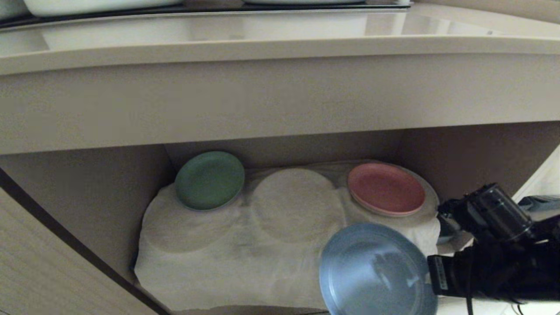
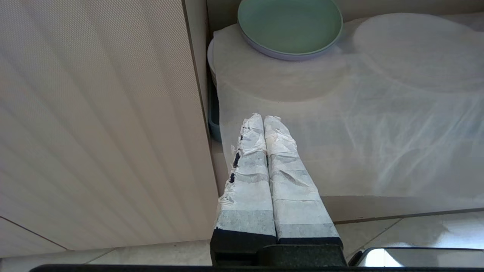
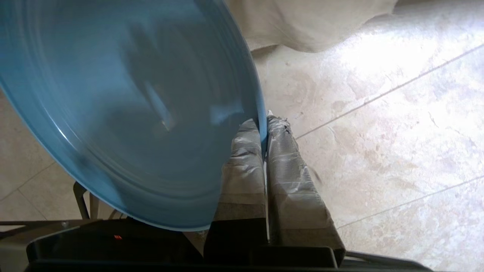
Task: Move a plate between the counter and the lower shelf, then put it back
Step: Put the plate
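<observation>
There were at least four small plates to count: one green plate (image 1: 210,180) with a lavender plate under it, one pink plate (image 1: 386,188) and one blue plate (image 1: 376,271). There was one white cloth (image 1: 245,258) on the floor of the lower shelf (image 1: 83,197), and it had round bumps under it, with one big bump (image 1: 295,203) between the green and pink plates. The green plate sat far back on the left of the cloth, and the pink plate sat far back on the right. The counter (image 1: 280,48) ran across above the shelf. Two grippers showed. The right gripper (image 3: 264,122) was at the near right, and its two taped fingers (image 3: 244,158) were squeezed tight on the rim of the blue plate. The plate stuck out to the left of that gripper, tipped up on a slant, at the near front edge of the cloth and partly out over the tiled floor (image 3: 378,132). It was not lying on the cloth or on the counter. The left gripper (image 2: 263,118) was down low in front of the left side of the shelf, near a ribbed panel (image 2: 94,124). Its fingers were pressed together with nothing between them.
</observation>
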